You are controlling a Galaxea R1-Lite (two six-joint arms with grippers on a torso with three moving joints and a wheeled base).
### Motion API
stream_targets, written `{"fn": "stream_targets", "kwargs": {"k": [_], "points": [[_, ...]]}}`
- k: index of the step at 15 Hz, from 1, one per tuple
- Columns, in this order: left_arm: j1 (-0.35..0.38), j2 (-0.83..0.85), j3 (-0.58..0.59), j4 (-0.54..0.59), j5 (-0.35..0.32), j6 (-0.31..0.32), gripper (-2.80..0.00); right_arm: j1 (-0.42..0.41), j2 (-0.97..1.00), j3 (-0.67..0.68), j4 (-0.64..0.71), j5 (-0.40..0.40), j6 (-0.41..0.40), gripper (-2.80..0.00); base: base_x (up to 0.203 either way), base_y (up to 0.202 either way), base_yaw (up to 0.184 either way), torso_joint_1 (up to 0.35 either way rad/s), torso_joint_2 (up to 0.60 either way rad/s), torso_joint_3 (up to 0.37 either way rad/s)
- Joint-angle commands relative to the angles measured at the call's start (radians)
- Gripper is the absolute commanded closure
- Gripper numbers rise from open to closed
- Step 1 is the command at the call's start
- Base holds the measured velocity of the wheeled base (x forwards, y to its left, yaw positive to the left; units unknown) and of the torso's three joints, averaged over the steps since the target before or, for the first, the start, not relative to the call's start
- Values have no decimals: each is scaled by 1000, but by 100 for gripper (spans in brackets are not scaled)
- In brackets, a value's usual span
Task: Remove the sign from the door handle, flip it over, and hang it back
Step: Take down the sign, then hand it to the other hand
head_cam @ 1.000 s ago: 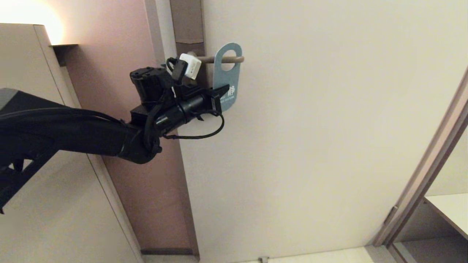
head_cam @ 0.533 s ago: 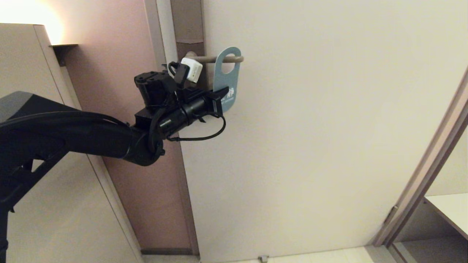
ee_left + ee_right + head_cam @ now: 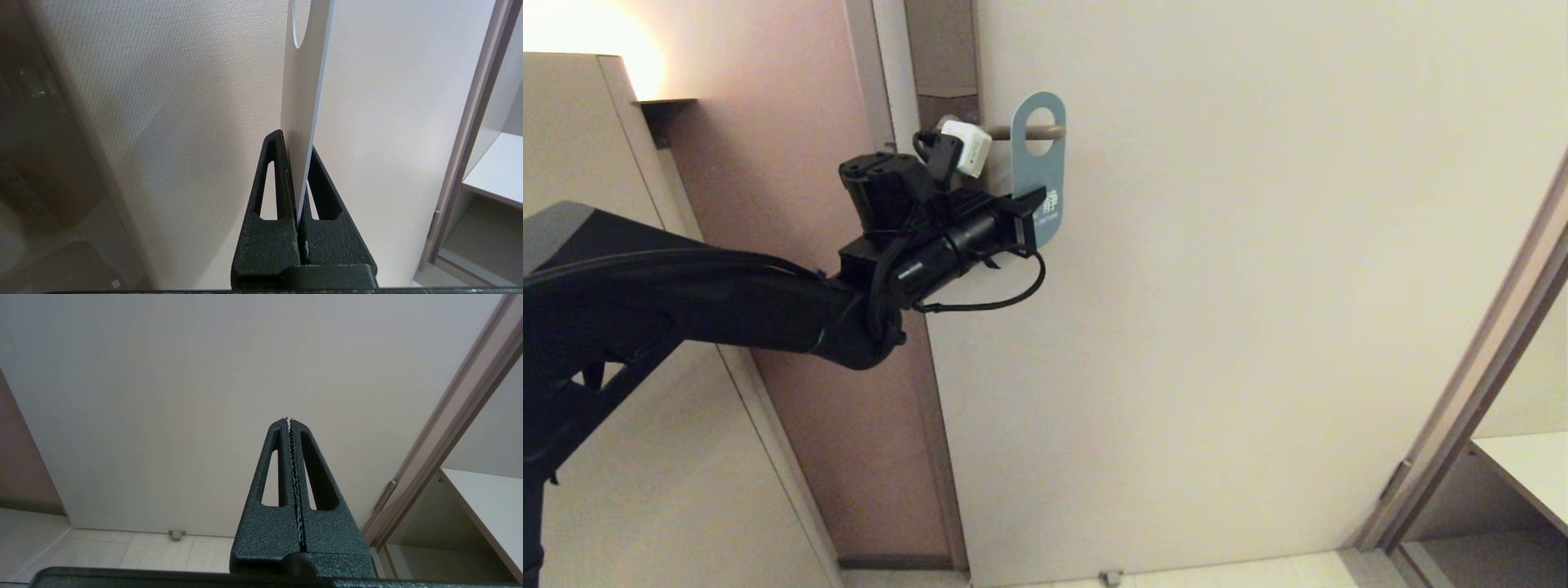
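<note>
**Left gripper grips the hanging sign**

The left gripper (image 3: 1031, 214) has its fingers clamped on the sign's (image 3: 1040, 175) lower end. The sign hangs blue face outward on the door handle (image 3: 1027, 132). The right gripper (image 3: 289, 419), parked low facing the door (image 3: 1258, 286), has its fingers together.

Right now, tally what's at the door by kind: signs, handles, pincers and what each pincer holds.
Signs: 1, blue sign on the door handle
Door handles: 1
Pincers: 2, left pincer shut on the sign, right pincer shut, holding nothing
Total: 4
</note>
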Motion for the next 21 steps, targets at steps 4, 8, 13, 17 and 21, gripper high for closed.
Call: {"fn": "stream_targets", "kwargs": {"k": [4, 8, 13, 17, 21], "points": [[-9, 20, -30, 10, 4, 0, 0, 0, 1, 0, 0, 1, 0, 0, 0, 0, 0, 0, 0, 0], [-10, 38, -31, 10, 4, -1, 0, -1, 1, 0, 0, 1, -1, 0, 0, 0, 0, 0, 0, 0], [-38, 28, -29, 9, 3, -1, 0, 0, 1, 0, 0, 1, 0, 0, 0, 0, 0, 0, 0, 0], [-73, -26, 11, 11, -7, -2, 0, 0, 1, 0, 0, 1, -1, 0, 0, 0, 0, 0, 0, 0], [-98, -90, 77, 10, -73, -9, 0, 0, 1, 0, 0, 1, -2, 0, 0, 0, 0, 0, 0, 0]]}}
